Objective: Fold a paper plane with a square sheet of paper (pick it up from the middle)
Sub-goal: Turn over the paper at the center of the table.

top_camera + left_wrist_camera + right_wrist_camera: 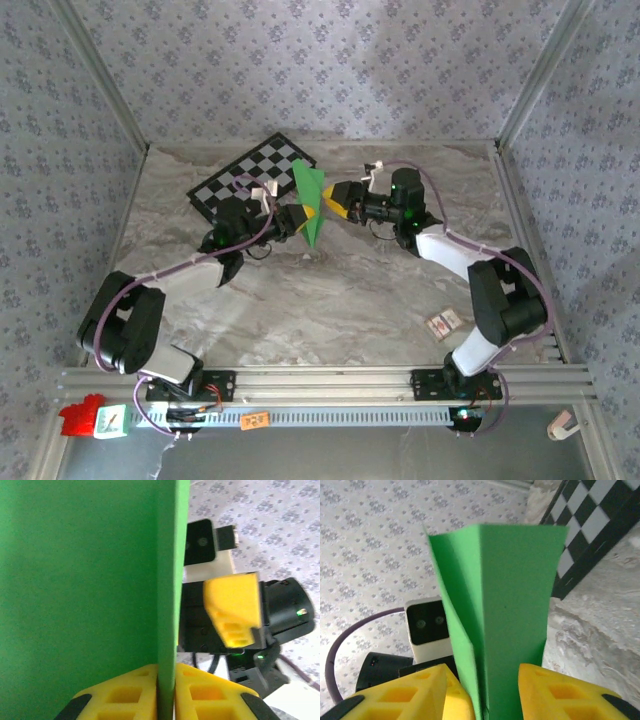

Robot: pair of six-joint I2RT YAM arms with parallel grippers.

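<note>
folded green paper [311,205] upright mid-table, left gripper [305,216] pinching it, right gripper [327,208] open just right of it, small gap between them, checkerboard [250,180] flat behind-left, small card [443,323] front-right, table [330,300] front-centre open, walls [60,200] closing the sides

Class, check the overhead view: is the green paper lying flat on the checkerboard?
No: the green paper stands upright on edge, pinched in the left gripper, rather than lying flat on the checkerboard.
</note>
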